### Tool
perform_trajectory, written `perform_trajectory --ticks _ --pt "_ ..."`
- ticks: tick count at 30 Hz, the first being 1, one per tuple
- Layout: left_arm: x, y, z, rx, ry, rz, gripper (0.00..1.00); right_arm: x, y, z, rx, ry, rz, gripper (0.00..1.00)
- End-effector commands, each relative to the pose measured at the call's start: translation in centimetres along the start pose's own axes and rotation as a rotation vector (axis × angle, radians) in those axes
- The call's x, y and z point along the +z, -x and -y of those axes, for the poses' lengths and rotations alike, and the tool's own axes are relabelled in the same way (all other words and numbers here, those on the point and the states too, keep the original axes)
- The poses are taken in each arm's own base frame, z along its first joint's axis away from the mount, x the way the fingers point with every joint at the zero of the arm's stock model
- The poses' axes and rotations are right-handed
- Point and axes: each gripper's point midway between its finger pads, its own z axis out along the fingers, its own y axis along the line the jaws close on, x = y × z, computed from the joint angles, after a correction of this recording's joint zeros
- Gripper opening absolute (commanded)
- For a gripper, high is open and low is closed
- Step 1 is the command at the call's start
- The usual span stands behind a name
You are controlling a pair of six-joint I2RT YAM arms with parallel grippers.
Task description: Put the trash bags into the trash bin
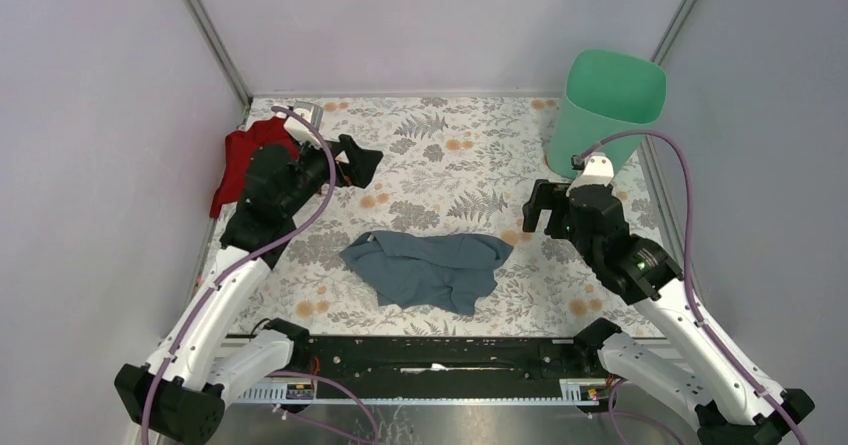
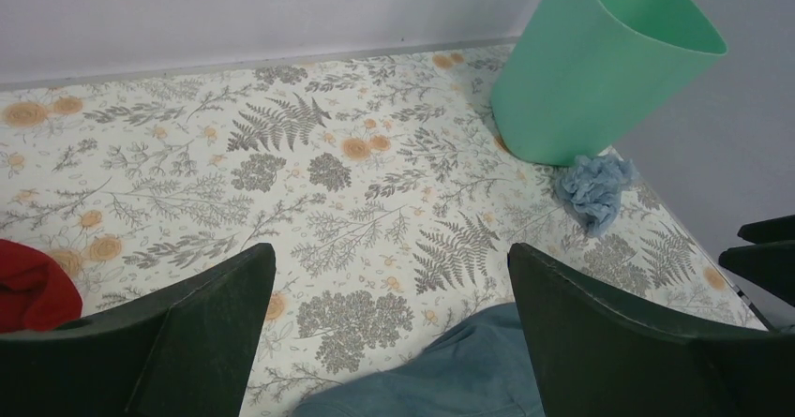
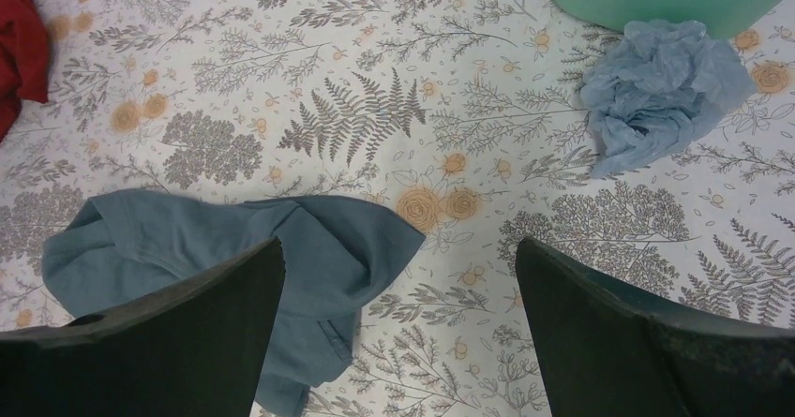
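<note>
The trash bag (image 3: 661, 89) is a crumpled pale-blue plastic wad lying on the table against the base of the mint-green trash bin (image 1: 610, 105). The bag also shows in the left wrist view (image 2: 593, 187), beside the bin (image 2: 600, 61). In the top view my right arm hides the bag. My right gripper (image 1: 535, 210) is open and empty in front of the bin; in its own view (image 3: 398, 245) the bag lies ahead and to the right. My left gripper (image 1: 362, 162) is open and empty at the far left, its own view (image 2: 390, 253) looking across the table toward the bin.
A grey-blue cloth (image 1: 430, 268) lies crumpled mid-table near the front, just left of the right gripper. A red cloth (image 1: 240, 160) lies at the far left under the left arm. Walls close the table on three sides; the bin stands in the far right corner.
</note>
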Motion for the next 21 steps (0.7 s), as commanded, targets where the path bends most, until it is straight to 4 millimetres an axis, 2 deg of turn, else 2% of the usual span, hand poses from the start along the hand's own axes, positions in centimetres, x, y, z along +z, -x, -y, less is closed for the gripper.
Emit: perform_trajectory --ticks 1,6,13,16,18,21 --pt "-0.7 3.7 1.4 0.04 -0.039 0.097 0.99 1.4 0.1 0.2 0.019 -0.042 0.018 1.0" --pt "-1.0 4.1 1.3 0.041 -0.025 0.111 0.99 3.0 -1.4 0.9 0.004 -0.092 -0.008 1.0" --pt "-1.2 4.2 1.3 0.038 -0.024 0.118 0.99 4.5 -2.2 1.2 0.009 -0.115 0.003 1.0" --pt "-1.2 4.2 1.3 0.036 -0.02 0.118 0.99 4.6 -2.1 3.1 0.027 -0.218 0.035 1.0" --pt "-1.3 4.3 1.3 0.032 -0.018 0.12 0.99 5.4 -2.1 4.4 0.046 -0.259 0.026 1.0" --pt "-1.5 4.4 1.4 0.026 -0.021 0.125 0.99 6.8 -2.7 6.7 0.165 -0.292 -0.044 1.0"
